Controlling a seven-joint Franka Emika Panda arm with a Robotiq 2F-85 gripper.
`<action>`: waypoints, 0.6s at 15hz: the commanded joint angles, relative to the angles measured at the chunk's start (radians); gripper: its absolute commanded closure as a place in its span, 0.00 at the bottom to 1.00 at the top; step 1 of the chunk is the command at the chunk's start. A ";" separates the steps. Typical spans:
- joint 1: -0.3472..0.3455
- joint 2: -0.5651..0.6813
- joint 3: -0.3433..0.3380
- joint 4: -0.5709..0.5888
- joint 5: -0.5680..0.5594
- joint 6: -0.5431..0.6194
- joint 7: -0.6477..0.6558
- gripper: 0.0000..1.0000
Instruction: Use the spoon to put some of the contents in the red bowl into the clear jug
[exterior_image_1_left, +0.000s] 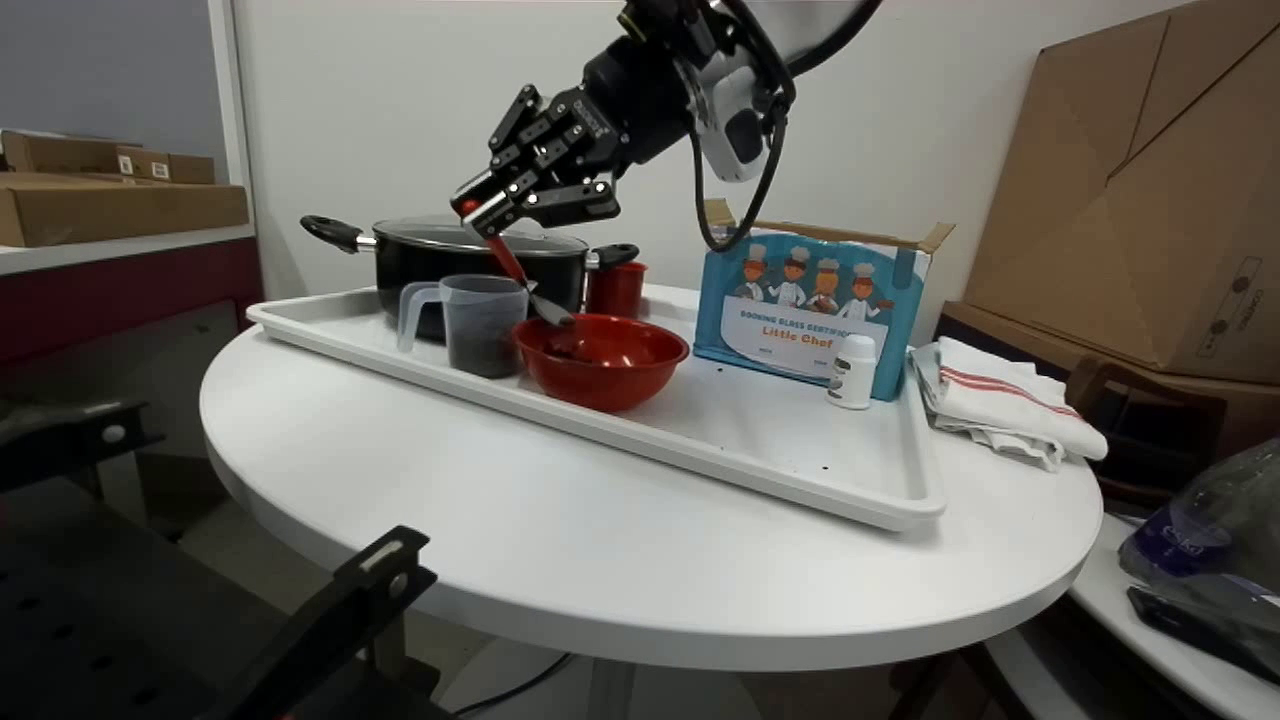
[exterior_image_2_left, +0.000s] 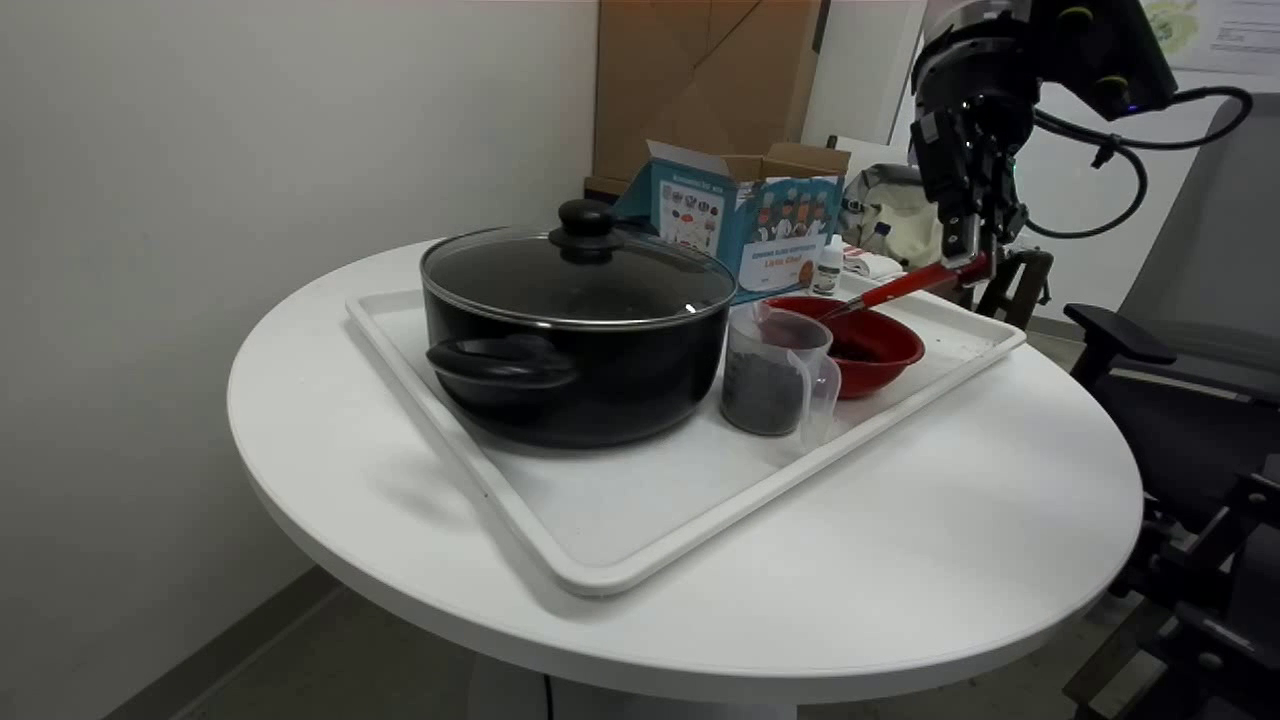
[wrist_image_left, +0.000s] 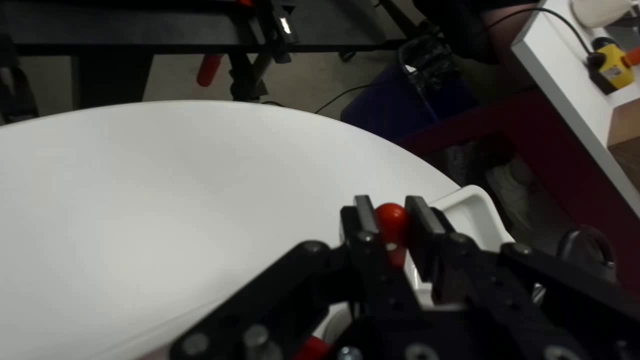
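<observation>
Black pot (exterior_image_2_left: 590, 380) on white tray (exterior_image_2_left: 625, 525)

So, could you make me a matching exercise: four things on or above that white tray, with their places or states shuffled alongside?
Things
1. See-through plastic jug
2. Round black pot
3. Red-handled metal spoon
4. Small white bottle

Places and states
A. Held in the hand
B. Next to the blue cardboard box
C. Dark contents visible through its side
D. Covered by a see-through lid

Pairs: 1-C, 2-D, 3-A, 4-B
</observation>
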 joint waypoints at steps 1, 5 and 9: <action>-0.033 0.039 -0.017 0.042 0.095 -0.084 -0.041 0.91; -0.051 0.060 -0.031 0.052 0.142 -0.127 -0.048 0.91; -0.058 0.071 -0.043 0.055 0.165 -0.153 -0.047 0.91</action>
